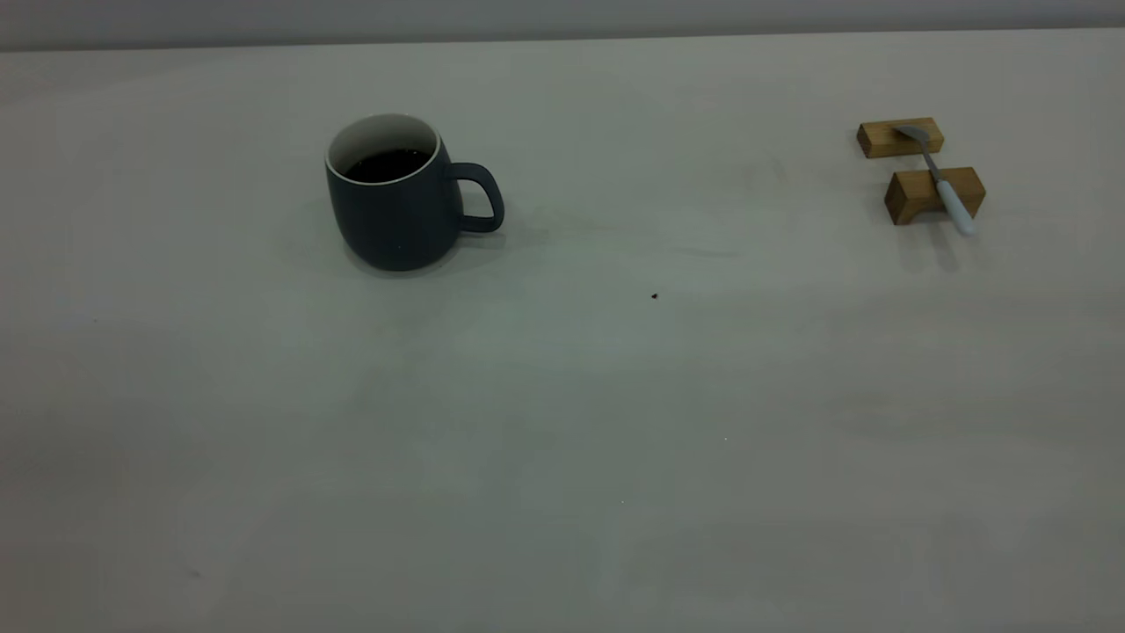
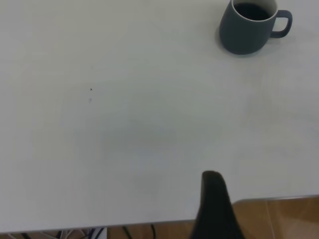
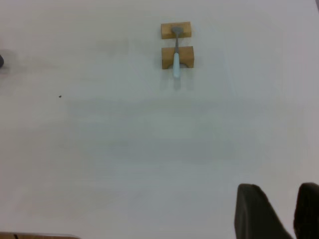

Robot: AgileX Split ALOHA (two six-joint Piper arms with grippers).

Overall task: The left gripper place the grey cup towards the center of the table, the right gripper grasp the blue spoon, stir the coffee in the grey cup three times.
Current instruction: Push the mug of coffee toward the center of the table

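The grey cup stands upright on the table at the back left, its handle pointing right, with dark coffee inside. It also shows far off in the left wrist view as the grey cup. The blue spoon lies across two wooden blocks at the back right, handle toward the front, and appears in the right wrist view as the blue spoon. My left gripper hangs over the table's near edge, far from the cup. My right gripper is open by a narrow gap, empty, far from the spoon. Neither gripper shows in the exterior view.
Two small wooden blocks carry the spoon. A tiny dark speck lies near the middle of the table. Wooden floor shows past the table's edge in the left wrist view.
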